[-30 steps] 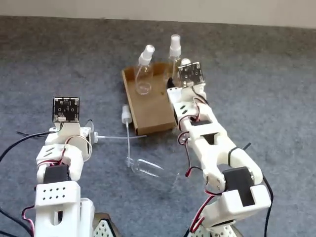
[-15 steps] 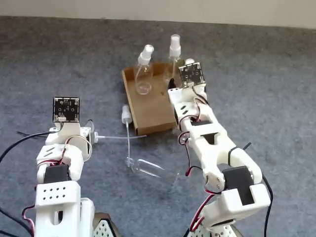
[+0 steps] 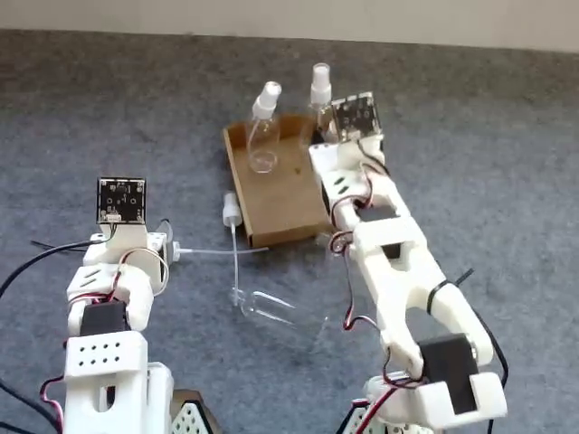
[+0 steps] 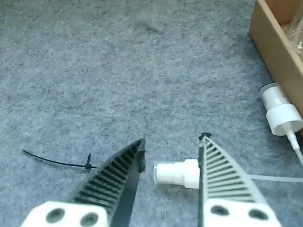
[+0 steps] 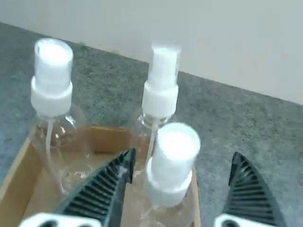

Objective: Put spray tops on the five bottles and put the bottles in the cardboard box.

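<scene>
Stretched farther forward now, the right arm (image 3: 398,262) holds its spread right gripper (image 5: 182,163) around a capped bottle (image 5: 171,153) in the cardboard box (image 3: 280,203), seemingly the third there. One bare bottle (image 3: 280,312) lies on the carpet (image 3: 136,117); the left gripper (image 4: 172,140), spread, straddles a loose spray top (image 4: 177,173).

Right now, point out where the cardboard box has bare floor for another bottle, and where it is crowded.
Bare: the near half of the brown cardboard box, between its left wall and the right arm. Crowded: the far end, where three capped clear plastic bottles stand, the open right gripper around one. The grey carpet left of the box has loose spray tops on it.
</scene>
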